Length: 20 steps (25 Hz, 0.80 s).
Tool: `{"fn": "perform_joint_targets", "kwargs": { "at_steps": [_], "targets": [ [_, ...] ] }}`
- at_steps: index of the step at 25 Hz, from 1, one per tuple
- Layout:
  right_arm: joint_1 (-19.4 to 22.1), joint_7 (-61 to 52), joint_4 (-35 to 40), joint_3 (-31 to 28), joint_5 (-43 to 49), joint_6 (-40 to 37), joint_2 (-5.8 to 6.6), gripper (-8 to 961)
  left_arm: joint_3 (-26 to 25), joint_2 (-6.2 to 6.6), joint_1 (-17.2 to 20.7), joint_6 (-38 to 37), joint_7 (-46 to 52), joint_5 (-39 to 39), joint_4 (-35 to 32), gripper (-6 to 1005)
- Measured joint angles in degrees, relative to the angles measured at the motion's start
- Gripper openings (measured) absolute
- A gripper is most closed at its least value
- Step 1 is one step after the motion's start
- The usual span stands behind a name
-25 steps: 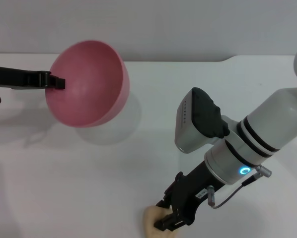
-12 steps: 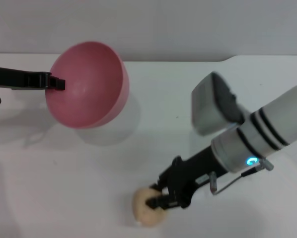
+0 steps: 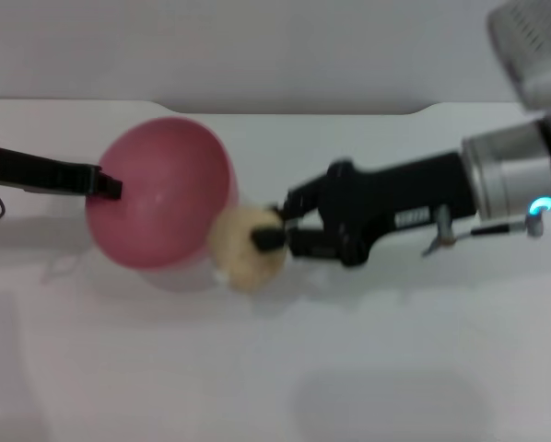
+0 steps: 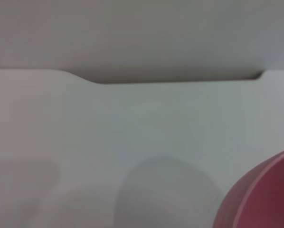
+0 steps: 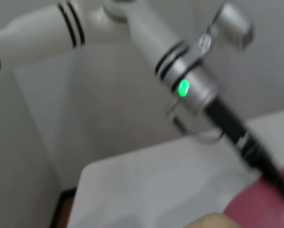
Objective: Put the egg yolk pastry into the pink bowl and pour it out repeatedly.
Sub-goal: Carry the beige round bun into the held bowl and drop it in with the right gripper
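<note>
Now my right gripper point(image 3: 277, 232), fingers pinching the pale beige doughy egg yolk pastry point(image 3: 245, 247), has swung it up off the white surface point(image 3: 368, 368) to the rim of the tilted glossy pink plastic bowl point(image 3: 156, 203) that my left gripper point(image 3: 105, 182) grips, drop next.

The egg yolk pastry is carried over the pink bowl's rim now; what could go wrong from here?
1. The right gripper pinches only one side of the egg yolk pastry, so it may slip out.
2. The pastry is above the pink bowl's rim, not over its middle, so it may bump the bowl, which the left gripper holds tilted.
</note>
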<state>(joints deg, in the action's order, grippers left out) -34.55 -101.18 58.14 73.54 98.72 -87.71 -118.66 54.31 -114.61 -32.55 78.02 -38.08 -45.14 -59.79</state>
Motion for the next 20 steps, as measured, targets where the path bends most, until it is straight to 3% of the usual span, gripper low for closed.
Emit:
{"fn": "perform_joint_targets", "kwargs": {
  "at_steps": [8, 13, 20],
  "targets": [
    [-3.0, 0.1, 1.5, -0.6, 3.5, 4.7, -0.05, 135, 2.8, -2.8, -4.1, 4.6, 0.5, 6.8, 0.0, 0],
    [-4.8, -0.8, 0.9, 3.7, 8.1, 6.4, -0.14, 117, 7.8, -3.05, -6.2, 5.2, 2.9, 8.0, 0.1, 0],
    [-5.0, -3.7, 1.1, 6.0, 9.0, 8.3, -0.17, 112, 8.8, -3.07, -7.7, 4.9, 3.4, 8.1, 0.1, -1]
  ]
}}
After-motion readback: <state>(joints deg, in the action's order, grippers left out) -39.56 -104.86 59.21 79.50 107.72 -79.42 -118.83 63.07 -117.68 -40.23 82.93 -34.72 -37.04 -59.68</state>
